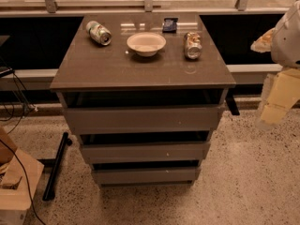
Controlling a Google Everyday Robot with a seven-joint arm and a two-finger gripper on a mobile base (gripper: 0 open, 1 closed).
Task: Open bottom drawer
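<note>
The grey-brown cabinet [140,74] stands in the middle of the camera view with three flat, handleless drawer fronts. The bottom drawer [146,175] is the lowest and narrowest front, just above the floor, with a dark gap over it. The middle drawer [145,152] and the wider top drawer [143,120] sit above it. My gripper [279,97] is at the far right edge, pale and blurred, beside the cabinet above the level of its top and well away from the bottom drawer.
On the cabinet top lie a tipped can [99,33], a white bowl [146,43], another tipped can [192,45] and a small dark packet [170,25]. A black bar [56,165] and cardboard box [16,191] lie on the speckled floor at left.
</note>
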